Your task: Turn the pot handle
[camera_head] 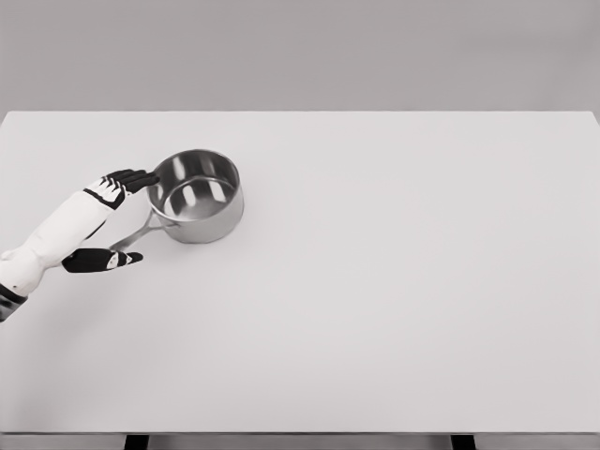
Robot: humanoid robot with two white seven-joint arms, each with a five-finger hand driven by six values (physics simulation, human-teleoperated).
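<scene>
Nothing here can be read: no label, brand, number or sign shows on the steel pot (198, 196) or the white table (394, 281), as far as this soft view lets me tell.

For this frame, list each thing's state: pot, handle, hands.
Pot: upright, empty, on the table.
Handle: points toward the lower left, below the forearm.
Left hand: fingers extended at the pot's left rim, holding nothing.
Right hand: not in view.
</scene>
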